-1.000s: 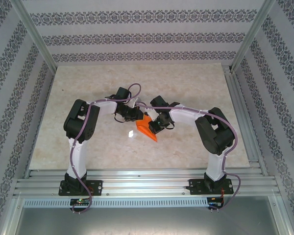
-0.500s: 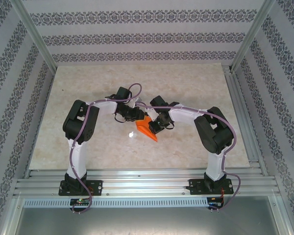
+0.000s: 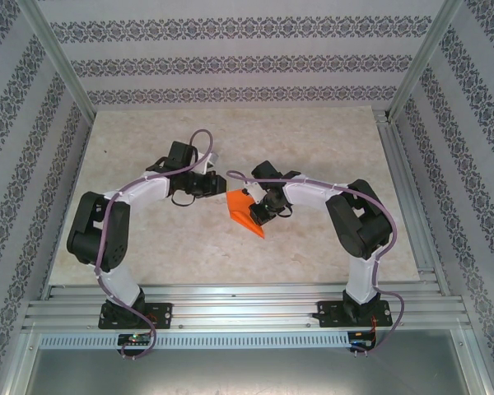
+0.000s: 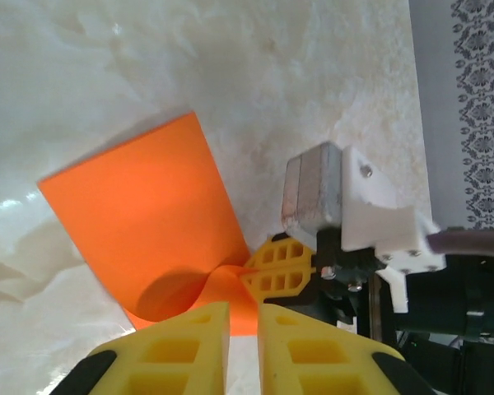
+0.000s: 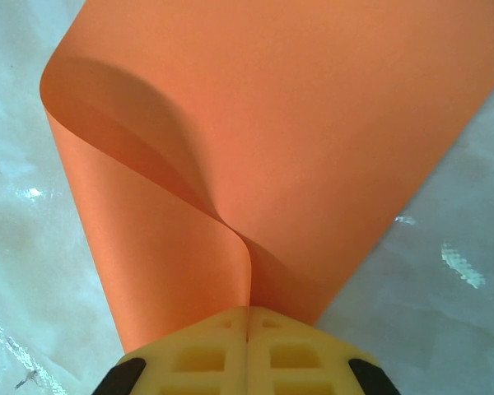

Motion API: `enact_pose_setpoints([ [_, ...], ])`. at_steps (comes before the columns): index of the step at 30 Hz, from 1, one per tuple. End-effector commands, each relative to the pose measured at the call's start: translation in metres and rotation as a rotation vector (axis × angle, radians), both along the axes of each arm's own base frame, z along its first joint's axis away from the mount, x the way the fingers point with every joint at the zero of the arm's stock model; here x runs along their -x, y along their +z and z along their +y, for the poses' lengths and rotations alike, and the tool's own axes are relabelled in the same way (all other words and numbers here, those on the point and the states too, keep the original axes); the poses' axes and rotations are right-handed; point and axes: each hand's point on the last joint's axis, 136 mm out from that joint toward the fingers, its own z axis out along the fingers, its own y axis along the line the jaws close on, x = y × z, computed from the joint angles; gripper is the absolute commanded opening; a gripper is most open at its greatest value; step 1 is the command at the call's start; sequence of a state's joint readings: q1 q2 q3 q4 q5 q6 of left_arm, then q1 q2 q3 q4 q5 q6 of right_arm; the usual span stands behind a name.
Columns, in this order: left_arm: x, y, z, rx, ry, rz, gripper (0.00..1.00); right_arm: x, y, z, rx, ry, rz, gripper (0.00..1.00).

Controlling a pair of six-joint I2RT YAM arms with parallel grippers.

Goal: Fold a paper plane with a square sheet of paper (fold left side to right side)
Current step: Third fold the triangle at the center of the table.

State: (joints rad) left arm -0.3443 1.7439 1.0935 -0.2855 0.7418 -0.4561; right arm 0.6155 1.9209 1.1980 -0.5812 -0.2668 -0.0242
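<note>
The square sheet of paper [image 3: 240, 211] is bright orange and bent over into a curled wedge at the middle of the table. My right gripper [image 3: 258, 212] is shut on its near edge, where two layers meet in a pinch [image 5: 248, 317]; the paper [image 5: 272, 123] fans out ahead with a soft roll at the left. My left gripper [image 3: 216, 188] is just left of the sheet, apart from it. In the left wrist view its yellow fingers [image 4: 181, 346] stand a narrow gap apart with nothing between them [image 4: 244, 329], facing the paper [image 4: 148, 214] and the right gripper's fingers [image 4: 281, 265].
The marble table [image 3: 148, 239] has free room on all sides of the arms. Aluminium rails run along the right side [image 3: 403, 189] and the near edge [image 3: 247, 309]. Patterned walls enclose the back and both sides.
The left arm has swung back to the left, away from the paper, and its jaws have parted a little, letting go. The right gripper and the paper stay put.
</note>
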Motion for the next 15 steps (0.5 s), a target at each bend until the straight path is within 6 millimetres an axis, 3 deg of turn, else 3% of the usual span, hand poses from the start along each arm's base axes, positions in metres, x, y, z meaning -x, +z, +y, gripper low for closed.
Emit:
enact_pose_setpoints([
  [1,0.016,-0.009,-0.023,0.065,-0.032,0.044,0.16,0.015,-0.022,-0.011,0.086,0.015,0.057,0.00],
  [8,0.020,-0.028,-0.047,0.084,0.017,0.091,0.14,0.017,-0.024,-0.009,0.090,0.026,0.061,0.00],
  [15,0.024,-0.052,-0.055,0.046,0.060,0.144,0.16,0.017,-0.024,-0.007,0.094,0.032,0.063,0.00],
])
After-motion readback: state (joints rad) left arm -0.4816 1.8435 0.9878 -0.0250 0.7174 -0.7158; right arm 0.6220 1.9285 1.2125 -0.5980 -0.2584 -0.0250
